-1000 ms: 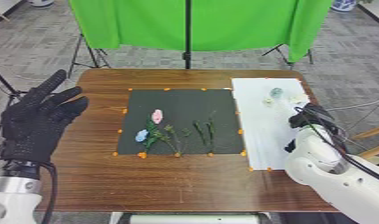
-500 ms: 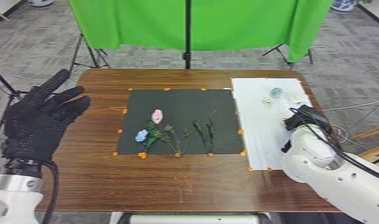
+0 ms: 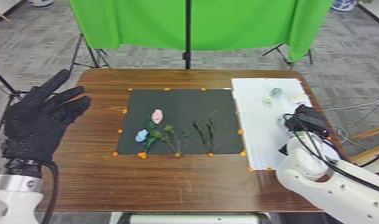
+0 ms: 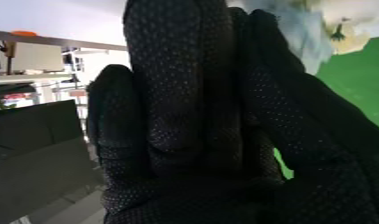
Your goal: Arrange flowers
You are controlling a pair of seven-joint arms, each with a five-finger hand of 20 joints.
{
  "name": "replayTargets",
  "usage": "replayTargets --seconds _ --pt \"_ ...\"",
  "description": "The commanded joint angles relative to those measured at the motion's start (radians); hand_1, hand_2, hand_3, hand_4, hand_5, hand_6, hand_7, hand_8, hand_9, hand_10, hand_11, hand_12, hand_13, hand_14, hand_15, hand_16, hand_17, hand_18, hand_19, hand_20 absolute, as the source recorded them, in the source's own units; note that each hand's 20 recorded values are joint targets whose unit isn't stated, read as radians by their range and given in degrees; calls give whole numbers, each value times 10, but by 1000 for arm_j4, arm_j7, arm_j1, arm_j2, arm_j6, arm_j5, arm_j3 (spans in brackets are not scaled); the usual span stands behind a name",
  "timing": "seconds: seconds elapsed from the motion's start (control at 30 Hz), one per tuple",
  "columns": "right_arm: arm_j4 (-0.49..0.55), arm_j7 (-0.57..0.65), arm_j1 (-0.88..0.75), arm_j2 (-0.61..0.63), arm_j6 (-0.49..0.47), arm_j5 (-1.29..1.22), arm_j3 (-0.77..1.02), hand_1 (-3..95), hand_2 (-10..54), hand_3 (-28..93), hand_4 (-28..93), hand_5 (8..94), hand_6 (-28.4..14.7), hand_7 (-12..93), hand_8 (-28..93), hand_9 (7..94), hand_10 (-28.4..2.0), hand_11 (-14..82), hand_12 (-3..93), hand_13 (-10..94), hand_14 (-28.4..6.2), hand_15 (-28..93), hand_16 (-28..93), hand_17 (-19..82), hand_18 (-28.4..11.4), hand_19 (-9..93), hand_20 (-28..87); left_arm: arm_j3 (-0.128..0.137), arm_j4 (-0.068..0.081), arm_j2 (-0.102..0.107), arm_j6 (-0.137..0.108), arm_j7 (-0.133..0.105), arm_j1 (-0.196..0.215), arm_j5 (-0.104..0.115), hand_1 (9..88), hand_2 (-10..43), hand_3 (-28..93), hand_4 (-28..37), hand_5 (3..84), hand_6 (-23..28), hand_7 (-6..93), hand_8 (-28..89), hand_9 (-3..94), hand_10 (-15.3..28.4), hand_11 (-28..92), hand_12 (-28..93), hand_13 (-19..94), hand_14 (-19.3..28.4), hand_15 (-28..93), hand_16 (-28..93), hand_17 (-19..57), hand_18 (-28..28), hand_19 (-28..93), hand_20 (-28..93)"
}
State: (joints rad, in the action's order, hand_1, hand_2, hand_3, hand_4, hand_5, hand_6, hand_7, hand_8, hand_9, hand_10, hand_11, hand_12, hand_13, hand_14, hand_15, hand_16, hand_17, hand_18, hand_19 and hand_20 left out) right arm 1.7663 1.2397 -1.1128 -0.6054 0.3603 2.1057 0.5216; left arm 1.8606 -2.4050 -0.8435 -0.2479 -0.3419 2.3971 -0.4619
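Legible texts, labels, brands, numbers, signs: none. Item, blue-and-white vessel (image 3: 344,5), head view, far edge at right: blue markings on its side, perhaps mere pattern, too small to tell.

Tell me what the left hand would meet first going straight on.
The left hand would probably pass over the table and meet the green cloth near its left edge, though depth is unclear.

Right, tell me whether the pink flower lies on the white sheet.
No, the pink flower lies on the black mat, to the left of the white sheet.
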Motion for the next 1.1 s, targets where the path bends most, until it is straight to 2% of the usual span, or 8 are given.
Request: replayTargets --seconds 0.03,0.1,0.2,0.4,0.53,0.87,1.07,1.1 --pt "90 -18 -39 1 -102 -56 125 404 -95 793 -269 541 -78 132 -110 693 -181 198 139 784 -93 517 154 495 -182 932 15 5 3 -12 7 1 14 -6 208 83 785 -273 344 79 150 -103 332 206 305 123 256 284 606 -117 -55 260 612 256" --pt "110 -37 -41 3 -122 -84 141 388 -95 793 -272 477 -113 109 -103 624 -213 189 134 748 -113 553 134 477 -192 932 -13 2 6 -11 7 1 10 -4 209 82 785 -273 345 79 150 -103 333 207 305 123 257 284 606 -117 -55 259 612 256" --pt "116 -73 -25 -7 -134 -97 137 379 -95 793 -274 429 -126 93 -94 570 -233 181 131 707 -129 577 121 457 -200 931 -45 2 6 -12 6 2 8 -6 209 80 788 -270 344 79 150 -102 333 207 305 122 257 284 606 -117 -55 259 612 256" --pt "94 -82 14 -31 -166 -125 107 374 -95 783 -281 390 -45 99 -97 547 -232 160 125 691 -137 585 107 443 -207 932 -70 -4 7 -12 5 6 0 -5 213 79 786 -265 345 80 150 -103 334 206 306 122 257 284 606 -116 -55 259 612 256" --pt "64 -32 43 -40 -190 -107 70 372 -95 772 -282 394 -28 106 -104 547 -234 147 123 692 -138 584 102 446 -209 932 -77 -2 5 -10 6 -1 5 -5 214 78 786 -264 345 80 150 -102 333 207 306 122 257 284 606 -117 -55 259 612 256" --pt "20 -23 39 -38 -197 -121 48 376 -95 747 -281 464 -19 116 -112 581 -234 129 122 721 -139 568 99 470 -209 932 -72 0 3 -9 3 -9 14 0 217 77 787 -263 346 81 150 -103 334 208 306 121 257 284 607 -117 -54 259 612 256" --pt "-26 -43 75 -42 -168 -117 -30 397 -95 756 -275 570 -8 135 -124 646 -194 140 125 742 -120 551 112 470 -208 932 -37 -1 1 -6 1 -17 16 2 217 77 787 -262 347 81 150 -103 334 208 306 121 258 284 607 -117 -54 259 613 256" --pt "-37 -45 81 -43 -158 -100 -49 414 -95 761 -275 606 -1 140 -125 674 -174 147 127 751 -111 541 117 464 -204 932 -17 -1 1 -7 2 -18 16 1 218 77 787 -263 347 81 150 -103 334 209 307 121 258 284 607 -117 -54 259 612 256"
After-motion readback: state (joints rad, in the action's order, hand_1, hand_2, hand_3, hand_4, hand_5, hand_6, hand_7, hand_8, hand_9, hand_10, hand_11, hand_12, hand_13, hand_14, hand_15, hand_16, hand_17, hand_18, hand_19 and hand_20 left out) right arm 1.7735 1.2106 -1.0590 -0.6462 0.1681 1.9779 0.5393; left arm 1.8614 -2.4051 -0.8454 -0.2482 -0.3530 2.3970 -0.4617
